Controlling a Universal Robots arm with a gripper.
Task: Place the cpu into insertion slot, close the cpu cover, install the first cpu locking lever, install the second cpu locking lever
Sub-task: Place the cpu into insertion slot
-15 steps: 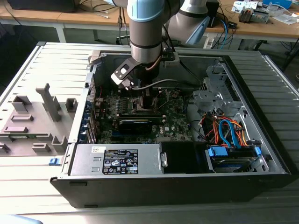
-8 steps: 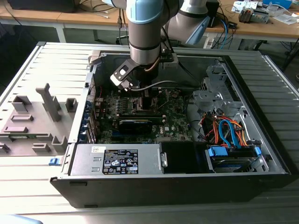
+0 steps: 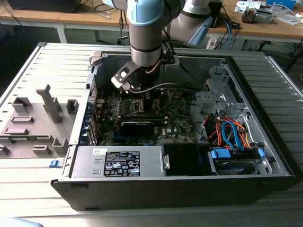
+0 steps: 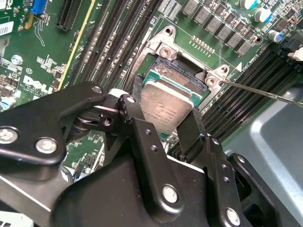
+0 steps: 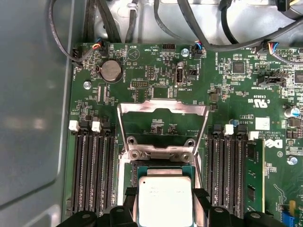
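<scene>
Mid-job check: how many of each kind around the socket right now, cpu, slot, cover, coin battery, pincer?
cpu: 1
insertion slot: 1
cpu cover: 1
coin battery: 1
pincer, shut on the cpu: 1
Total: 5

Grey fixture blocks (image 3: 33, 124) beside open computer case (image 3: 142, 189), coin battery (image 5: 110, 71) inside.

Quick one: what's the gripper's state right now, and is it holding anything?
The gripper is closed on the cpu, holding it at the insertion slot.
</scene>
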